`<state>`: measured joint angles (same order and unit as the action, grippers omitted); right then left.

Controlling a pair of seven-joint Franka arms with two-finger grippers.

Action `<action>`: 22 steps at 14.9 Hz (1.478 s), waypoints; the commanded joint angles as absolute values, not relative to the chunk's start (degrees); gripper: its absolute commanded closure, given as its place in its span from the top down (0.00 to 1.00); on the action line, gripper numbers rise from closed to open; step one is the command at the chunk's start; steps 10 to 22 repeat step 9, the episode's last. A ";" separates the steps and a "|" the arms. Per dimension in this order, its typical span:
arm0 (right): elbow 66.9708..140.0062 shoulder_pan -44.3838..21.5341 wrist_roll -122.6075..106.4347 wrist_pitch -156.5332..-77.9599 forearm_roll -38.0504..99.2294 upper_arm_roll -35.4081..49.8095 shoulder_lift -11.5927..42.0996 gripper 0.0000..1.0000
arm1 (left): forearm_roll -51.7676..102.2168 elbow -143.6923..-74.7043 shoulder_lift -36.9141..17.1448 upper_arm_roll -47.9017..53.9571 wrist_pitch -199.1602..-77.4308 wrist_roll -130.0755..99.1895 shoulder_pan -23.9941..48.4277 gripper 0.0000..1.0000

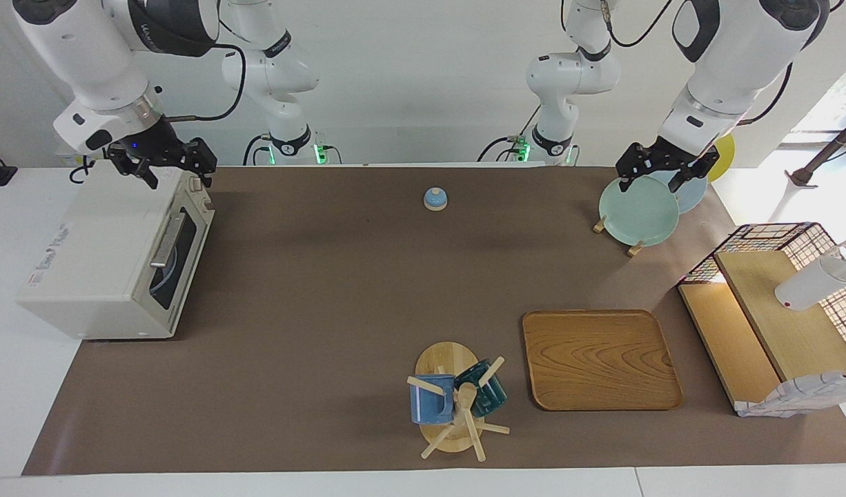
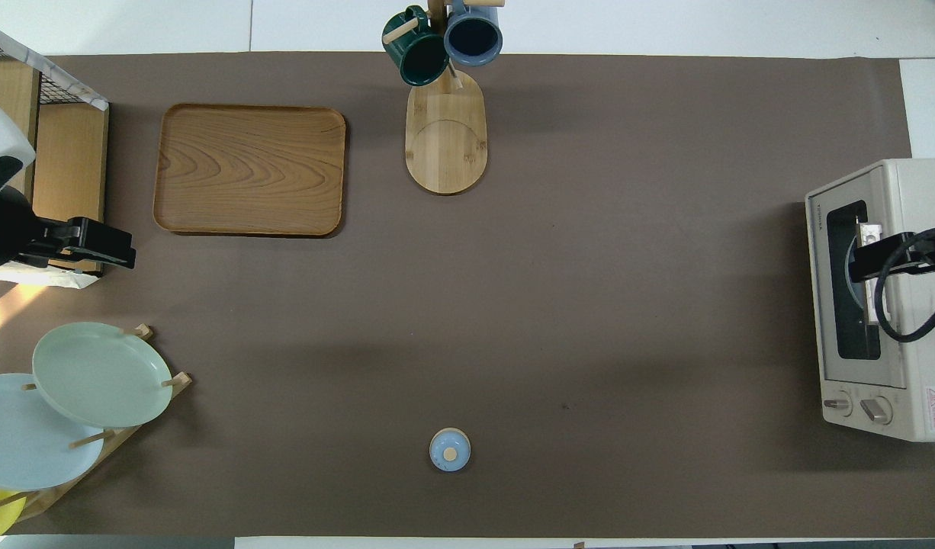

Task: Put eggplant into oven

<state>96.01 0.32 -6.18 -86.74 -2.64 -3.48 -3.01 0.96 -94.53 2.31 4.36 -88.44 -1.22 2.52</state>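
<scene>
The off-white oven (image 1: 99, 259) stands at the right arm's end of the table with its dark glass door shut; it also shows in the overhead view (image 2: 906, 305). No eggplant shows in either view. My right gripper (image 1: 176, 178) hangs open and empty over the oven's top, at the edge above the door, and shows in the overhead view (image 2: 868, 255) too. My left gripper (image 1: 654, 183) hangs open and empty near the plate rack (image 1: 637, 210) at the left arm's end; in the overhead view (image 2: 109, 253) it sits over the shelf's edge.
A wooden tray (image 1: 599, 359) and a mug tree (image 1: 454, 400) with two mugs lie far from the robots. A small blue lidded pot (image 1: 435, 199) sits near the robots at mid-table. A wire shelf (image 1: 775, 317) stands at the left arm's end.
</scene>
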 commanded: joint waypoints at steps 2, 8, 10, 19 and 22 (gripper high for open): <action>96.68 0.18 -5.10 -87.28 -2.64 -3.43 -3.96 1.00 | -0.26 -95.36 3.16 4.83 -88.15 -0.97 1.85 1.00; 96.42 0.18 -5.89 -88.86 -2.55 -3.16 -3.69 1.00 | -0.26 -95.36 3.25 4.83 -88.24 -0.97 1.84 1.00; 96.42 0.18 -5.98 -88.86 -2.55 -3.16 -3.69 1.00 | -0.26 -95.36 3.16 4.83 -88.16 -0.97 1.76 1.00; 96.42 0.18 -5.98 -88.86 -2.55 -3.16 -3.69 1.00 | -0.26 -95.36 3.16 4.83 -88.16 -0.97 1.76 1.00; 96.42 0.18 -5.98 -88.86 -2.55 -3.16 -3.69 1.00 | -0.26 -95.36 3.16 4.83 -88.16 -0.97 1.76 1.00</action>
